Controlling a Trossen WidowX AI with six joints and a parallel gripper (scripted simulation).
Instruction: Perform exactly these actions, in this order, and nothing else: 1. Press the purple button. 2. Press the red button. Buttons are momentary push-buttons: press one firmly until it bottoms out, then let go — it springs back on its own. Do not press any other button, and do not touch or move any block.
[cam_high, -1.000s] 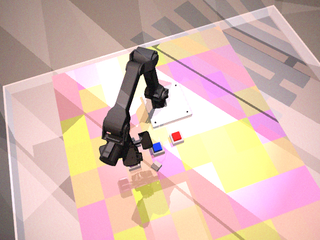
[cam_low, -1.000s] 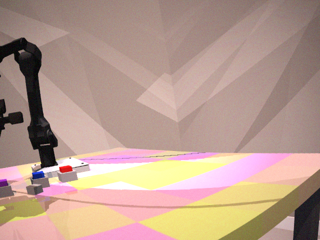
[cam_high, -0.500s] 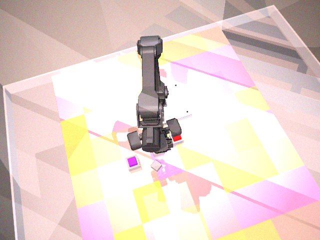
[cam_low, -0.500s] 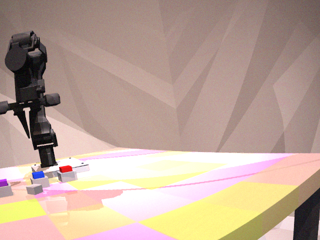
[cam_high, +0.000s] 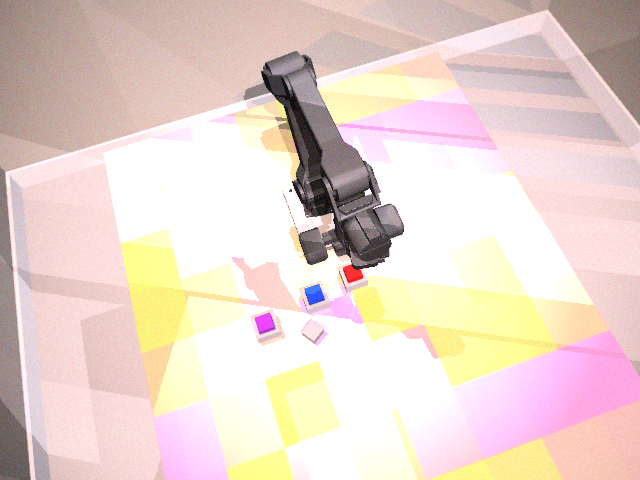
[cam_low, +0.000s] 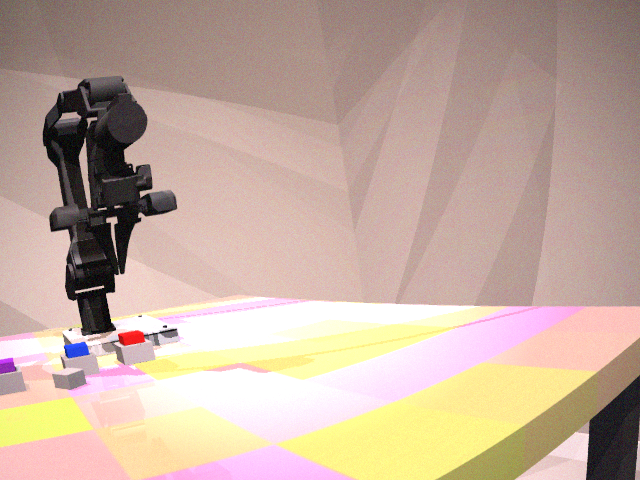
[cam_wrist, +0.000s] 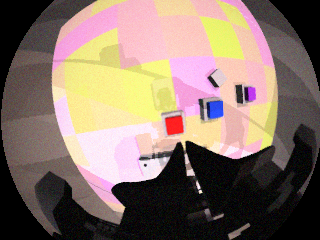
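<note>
The red button (cam_high: 353, 272) (cam_low: 131, 337) (cam_wrist: 174, 125) sits raised on its pale square base. The purple button (cam_high: 264, 322) (cam_low: 6, 365) (cam_wrist: 250, 93) is also raised on its base, at the left in the top and exterior views and at the right in the wrist view. My gripper (cam_low: 119, 272) (cam_wrist: 183, 144) is shut with nothing between the fingertips. It hangs well above the table, and its tips show just below the red button in the wrist view. In the top view the arm hides the fingertips.
The blue button (cam_high: 314, 294) (cam_low: 77, 349) (cam_wrist: 215, 109) sits between the red and purple ones. A small grey block (cam_high: 313, 331) (cam_low: 69, 378) (cam_wrist: 217, 77) lies near the blue and purple buttons. The white base plate (cam_low: 147, 325) (cam_wrist: 150, 165) is behind the red button.
</note>
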